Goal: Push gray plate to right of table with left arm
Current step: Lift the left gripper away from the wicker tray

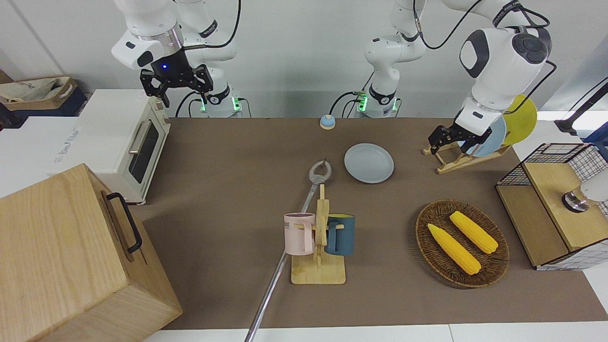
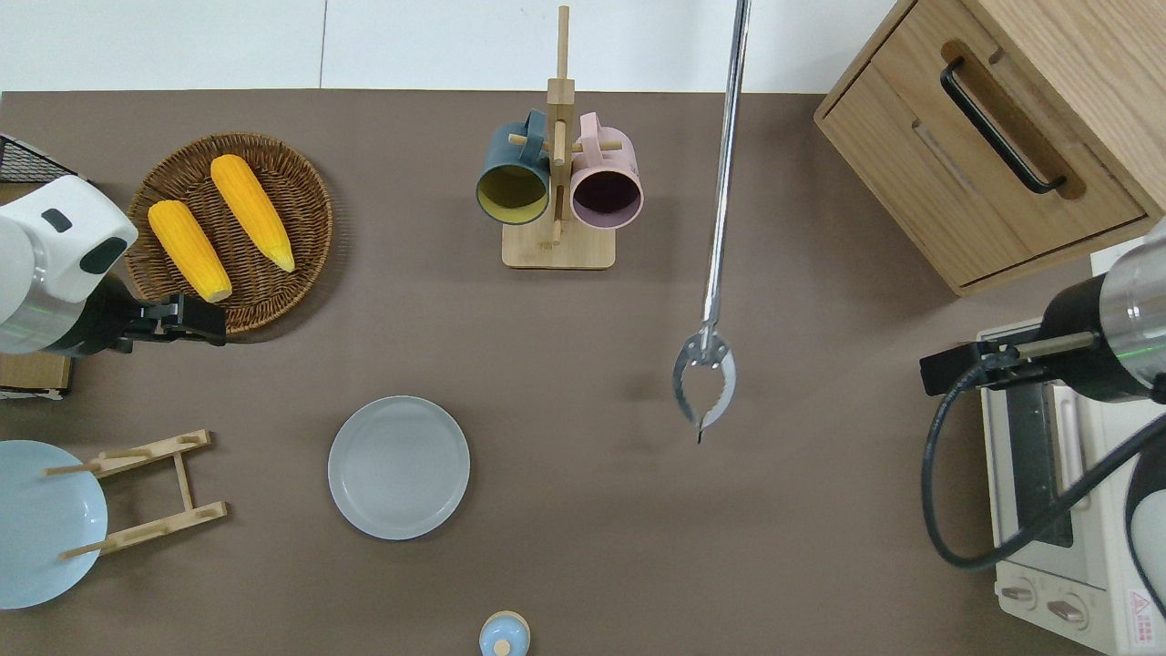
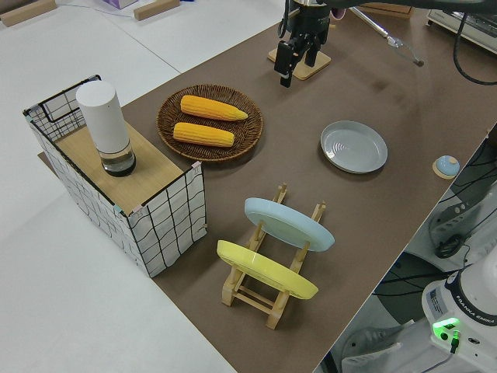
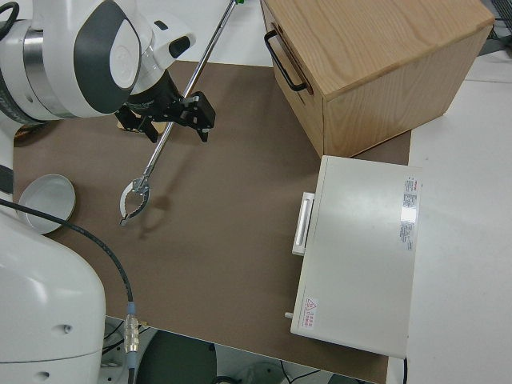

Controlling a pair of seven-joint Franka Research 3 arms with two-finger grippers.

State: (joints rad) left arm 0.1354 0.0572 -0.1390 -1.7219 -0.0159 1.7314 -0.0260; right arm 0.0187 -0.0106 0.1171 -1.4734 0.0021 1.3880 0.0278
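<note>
The gray plate (image 1: 369,163) (image 2: 399,467) (image 3: 354,146) (image 4: 46,204) lies flat on the brown table (image 2: 583,547), between the mug rack and the robots. My left gripper (image 1: 453,140) (image 2: 205,323) (image 3: 295,62) hangs open and holds nothing. It is over the table at the edge of the wicker basket, toward the left arm's end from the plate and well apart from it. My right gripper (image 1: 175,88) (image 4: 172,112) is open and parked.
A wicker basket (image 2: 301,182) holds two corn cobs. A mug rack (image 2: 557,246) carries a blue and a pink mug. A long metal grabber (image 2: 720,228) reaches in beside the plate. Also here: plate rack (image 3: 272,280), bell (image 2: 504,635), wooden cabinet (image 2: 984,137), toaster oven (image 2: 1048,510), wire crate (image 3: 116,186).
</note>
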